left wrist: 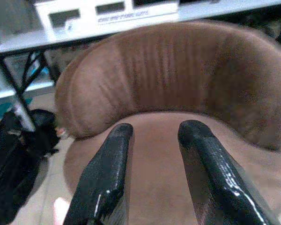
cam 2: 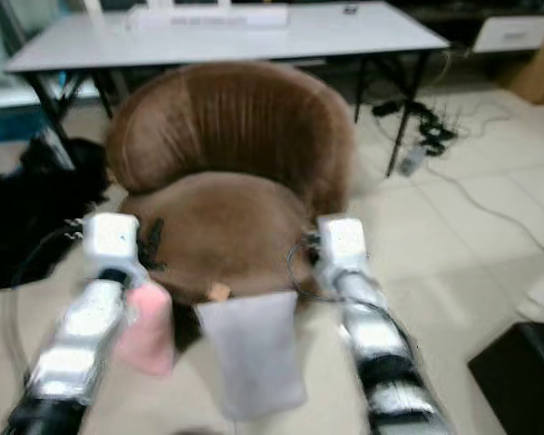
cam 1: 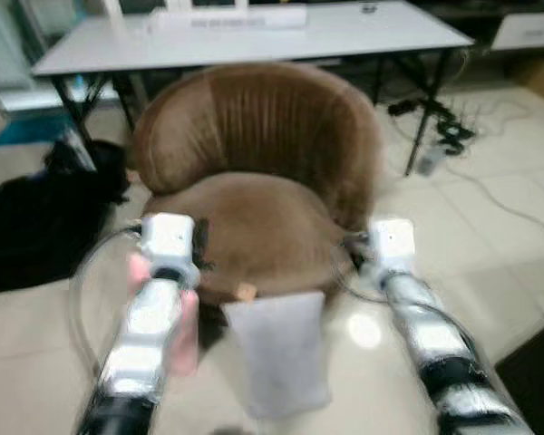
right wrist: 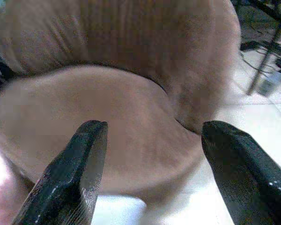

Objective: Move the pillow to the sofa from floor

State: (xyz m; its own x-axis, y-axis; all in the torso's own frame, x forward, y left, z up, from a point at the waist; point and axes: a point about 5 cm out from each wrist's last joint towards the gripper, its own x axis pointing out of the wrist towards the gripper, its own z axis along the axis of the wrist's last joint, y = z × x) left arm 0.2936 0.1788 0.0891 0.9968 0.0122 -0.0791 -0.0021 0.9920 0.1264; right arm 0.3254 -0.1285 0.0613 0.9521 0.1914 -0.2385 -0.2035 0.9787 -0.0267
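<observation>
A grey pillow stands on the tiled floor, leaning against the front of the brown round sofa chair. A pink soft object sits on the floor beside it, partly hidden behind my left arm. My left gripper is open and empty, held over the left front of the seat. My right gripper is open wide and empty near the seat's right front edge. Both hang above and apart from the pillow, one on each side of it. The picture is blurred.
A white table stands behind the chair. A black bag lies on the floor at left. Cables and a power strip trail at the right, and a dark object sits at the lower right.
</observation>
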